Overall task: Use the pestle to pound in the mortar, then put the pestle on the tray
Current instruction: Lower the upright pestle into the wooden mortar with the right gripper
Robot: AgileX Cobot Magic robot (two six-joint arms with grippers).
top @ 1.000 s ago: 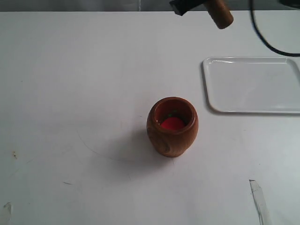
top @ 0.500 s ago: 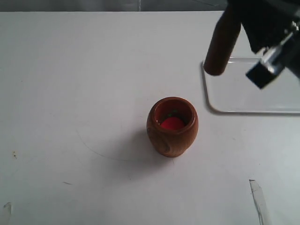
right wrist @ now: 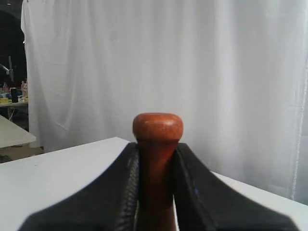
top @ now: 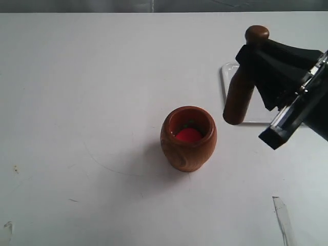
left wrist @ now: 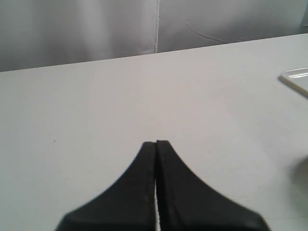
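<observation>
Pestle point(top: 239, 100) pinched at the neck by right gripper point(top: 251, 51), knob up, thick end down.
Hanging beside mortar point(top: 188, 137), apart from it, at tray point(top: 228, 72) edge; left gripper point(left wrist: 156, 144) pressed together, empty.

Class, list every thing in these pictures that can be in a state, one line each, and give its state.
mortar: upright on the table, mouth open, red thing inside.
pestle: held in the air, knob up, thick end down, beside the mortar, not in it.
tray: flat on the table, partly hidden by the right arm.
right gripper: fingers shut on the pestle's neck.
left gripper: fingers shut, holding nothing.
</observation>
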